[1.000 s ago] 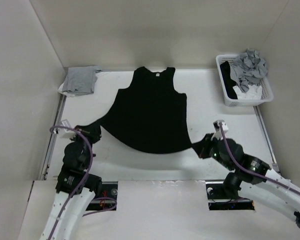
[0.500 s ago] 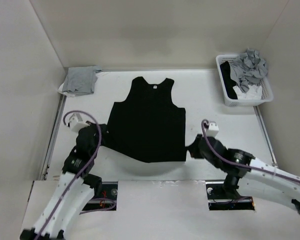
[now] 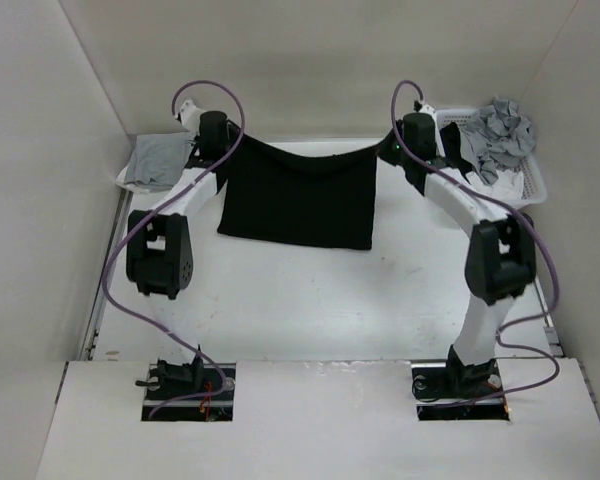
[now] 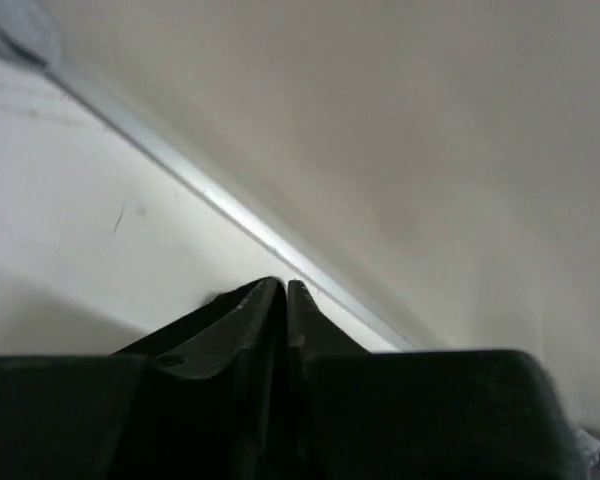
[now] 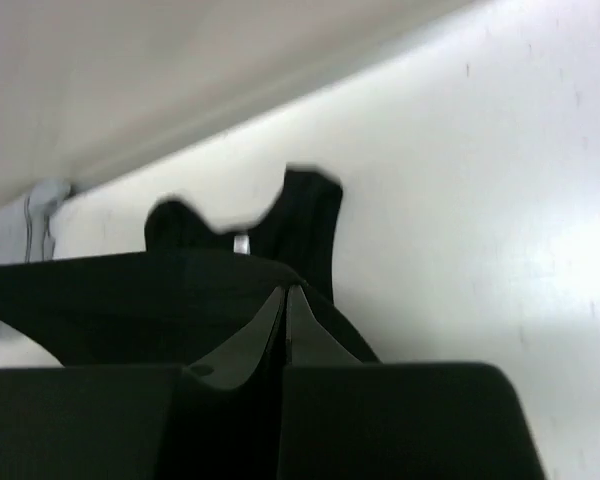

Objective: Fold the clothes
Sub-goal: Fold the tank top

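Surroundings: one grey garment (image 3: 158, 160) by left gripper (image 3: 224, 152), one basket (image 3: 528, 192) of mottled cloth (image 3: 498, 128) by right gripper (image 3: 386, 152) | both pinch one black shirt (image 3: 300, 200), its edge lifted.

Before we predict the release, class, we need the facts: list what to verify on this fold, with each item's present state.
1. Left gripper shut on a corner of the black top: ok.
2. Right gripper shut on the other corner: ok.
3. Held edge level between grippers: not ok, sags in the middle.
4. Held edge lined up over the neckline: cannot tell.
5. Grey garment apart from black top: ok.
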Robot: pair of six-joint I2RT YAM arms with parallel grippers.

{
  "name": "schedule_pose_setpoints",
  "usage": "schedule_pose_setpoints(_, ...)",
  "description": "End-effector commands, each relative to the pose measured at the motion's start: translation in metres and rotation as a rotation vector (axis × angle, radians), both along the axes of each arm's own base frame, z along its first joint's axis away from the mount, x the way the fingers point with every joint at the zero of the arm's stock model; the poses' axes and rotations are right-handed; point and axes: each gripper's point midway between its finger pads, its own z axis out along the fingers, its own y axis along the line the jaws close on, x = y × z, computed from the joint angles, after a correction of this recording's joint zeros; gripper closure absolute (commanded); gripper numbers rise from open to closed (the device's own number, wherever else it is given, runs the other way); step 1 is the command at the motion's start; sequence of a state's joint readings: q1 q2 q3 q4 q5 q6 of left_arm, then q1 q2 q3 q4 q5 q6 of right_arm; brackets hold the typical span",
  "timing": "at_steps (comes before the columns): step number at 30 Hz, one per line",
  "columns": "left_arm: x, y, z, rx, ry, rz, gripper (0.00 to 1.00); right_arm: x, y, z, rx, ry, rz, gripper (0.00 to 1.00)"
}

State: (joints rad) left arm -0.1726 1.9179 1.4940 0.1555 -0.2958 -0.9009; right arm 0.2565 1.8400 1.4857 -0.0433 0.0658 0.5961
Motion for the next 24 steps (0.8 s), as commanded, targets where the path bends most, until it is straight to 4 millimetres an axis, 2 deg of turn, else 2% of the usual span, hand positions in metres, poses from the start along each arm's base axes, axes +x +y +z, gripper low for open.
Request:
schedule_pose_setpoints(1, 0.043, 0.005, 0.033, 0.024, -0.097, -0.017, 0.88, 0.055, -0.001, 0.021, 0.063, -0.073, 0.015, 0.95)
schedule_pose_setpoints(3, 0.055, 0.006, 0.026, 0.034, -0.097, -0.035, 0.69, 0.079, -0.003, 0.009, 0.100, -0.056, -0.004, 0.70)
schedule_pose_setpoints(4, 0.053, 0.007, 0.020, 0.034, -0.080, -0.041, 0.64, 0.082, -0.002, 0.001, 0.113, -0.036, 0.002, 0.60)
schedule_pose_setpoints(5, 0.044, 0.012, 0.014, 0.029, -0.068, -0.039, 0.61, 0.078, 0.001, -0.007, 0.118, -0.015, 0.017, 0.55)
schedule_pose_setpoints(7, 0.017, 0.024, 0.002, 0.032, -0.047, -0.016, 0.61, 0.064, 0.002, -0.018, 0.116, 0.013, 0.027, 0.53)
schedule_pose_setpoints(9, -0.024, 0.034, -0.017, 0.013, -0.031, 0.021, 0.63, 0.041, -0.003, -0.026, 0.112, 0.022, 0.026, 0.55)
schedule_pose_setpoints(11, -0.067, 0.040, -0.039, -0.018, -0.011, 0.055, 0.65, 0.009, 0.002, -0.030, 0.113, 0.014, 0.045, 0.65)
schedule_pose_setpoints(12, -0.097, 0.043, -0.060, -0.036, 0.014, 0.070, 0.66, -0.009, 0.006, -0.034, 0.114, 0.015, 0.058, 0.71)
schedule_pose_setpoints(15, -0.147, 0.040, -0.100, -0.055, 0.066, 0.061, 0.67, -0.058, 0.018, -0.046, 0.125, 0.025, 0.097, 0.91)
schedule_pose_setpoints(17, -0.176, 0.039, -0.128, -0.068, 0.126, 0.032, 0.67, -0.086, 0.026, -0.056, 0.125, 0.033, 0.123, 0.97)
schedule_pose_setpoints(20, -0.194, 0.041, -0.147, -0.101, 0.163, 0.008, 0.62, -0.114, 0.026, -0.069, 0.119, 0.048, 0.121, 0.98)
schedule_pose_setpoints(22, -0.192, 0.038, -0.151, -0.124, 0.151, -0.022, 0.60, -0.127, 0.024, -0.075, 0.116, 0.052, 0.115, 0.97)
schedule_pose_setpoints(24, -0.185, 0.031, -0.154, -0.160, 0.145, -0.060, 0.59, -0.138, 0.023, -0.084, 0.118, 0.065, 0.116, 0.91)
